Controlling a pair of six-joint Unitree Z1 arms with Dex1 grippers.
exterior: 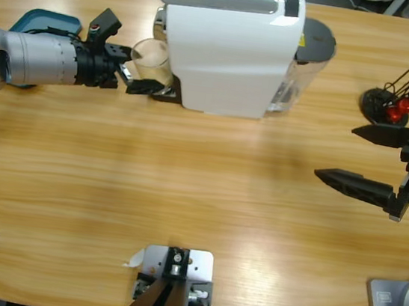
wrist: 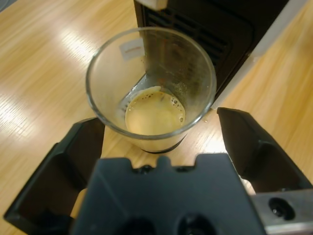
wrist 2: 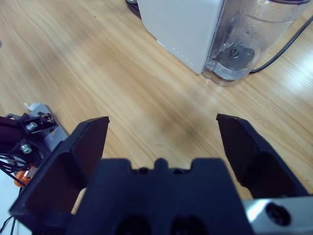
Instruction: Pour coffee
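Observation:
A clear glass (exterior: 153, 59) (wrist: 151, 93) with a little foamy coffee in it stands under the spout at the left side of the white coffee machine (exterior: 229, 51) (wrist 2: 181, 29). My left gripper (exterior: 144, 75) (wrist: 160, 118) reaches in from the left and is open. Its jaws stand on either side of the glass, with small gaps showing. My right gripper (exterior: 336, 152) (wrist 2: 161, 120) hovers open over bare table at the right, holding nothing and well away from the machine.
The machine's clear water tank (exterior: 299, 75) (wrist 2: 244, 44) sits at its right end, and a black cable (wrist 2: 288, 41) trails from it. A teal object (exterior: 44, 24) lies behind the left arm. A black stand (exterior: 386, 104) with thin rods and red and blue beads is at the far right.

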